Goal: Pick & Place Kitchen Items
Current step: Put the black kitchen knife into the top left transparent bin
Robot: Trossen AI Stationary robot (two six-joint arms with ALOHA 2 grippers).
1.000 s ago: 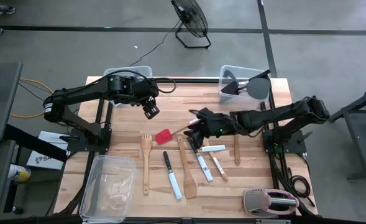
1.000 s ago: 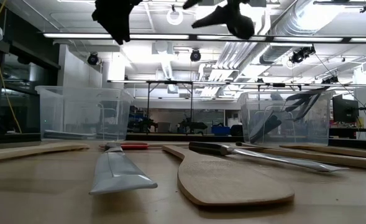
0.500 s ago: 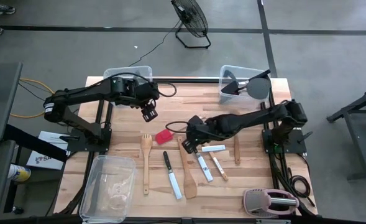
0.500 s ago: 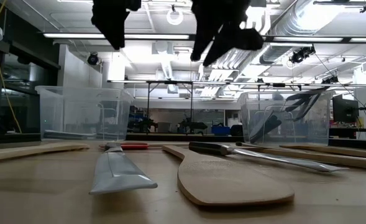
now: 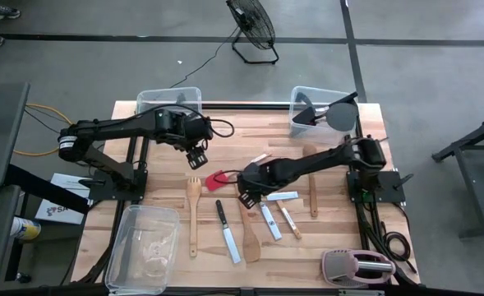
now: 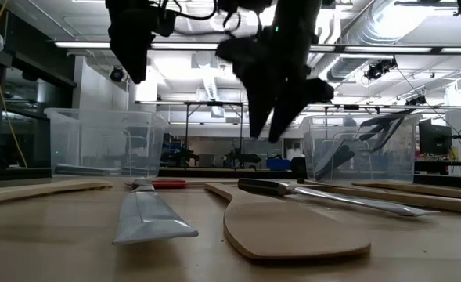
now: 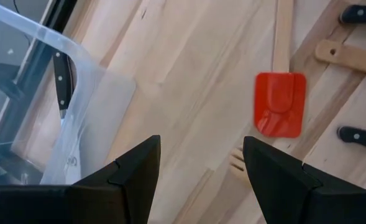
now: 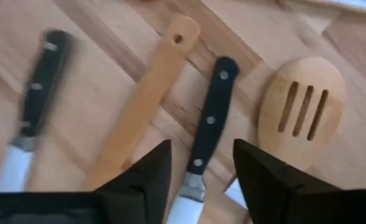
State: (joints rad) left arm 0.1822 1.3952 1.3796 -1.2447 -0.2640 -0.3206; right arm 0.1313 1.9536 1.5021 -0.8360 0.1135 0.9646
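Note:
Several utensils lie flat on the wooden table: a small red spatula (image 5: 217,179), a wooden forked turner (image 5: 193,212), black-handled knives (image 5: 228,232) (image 5: 267,218) and a wooden turner (image 5: 247,226). My right gripper (image 5: 246,197) hangs open above the far ends of these utensils. In the right wrist view a knife's black handle (image 8: 209,118) lies between its fingers (image 8: 198,171), with a wooden handle (image 8: 150,93) beside it. My left gripper (image 5: 196,154) is open and empty, above bare table just beyond the red spatula (image 7: 281,102).
A clear bin (image 5: 169,99) at the far left holds a knife (image 7: 61,74). A clear bin (image 5: 301,103) at the far right holds dark spatulas. Another clear bin (image 5: 143,247) stands at the near left, and a pink-and-grey toaster (image 5: 357,267) at the near right. A slotted wooden spoon (image 8: 301,109) lies nearby.
My right gripper has moved slightly toward the table's near edge and come down over the utensils' handles, its fingers now pointing down. My left gripper has come down a little. No utensil has moved.

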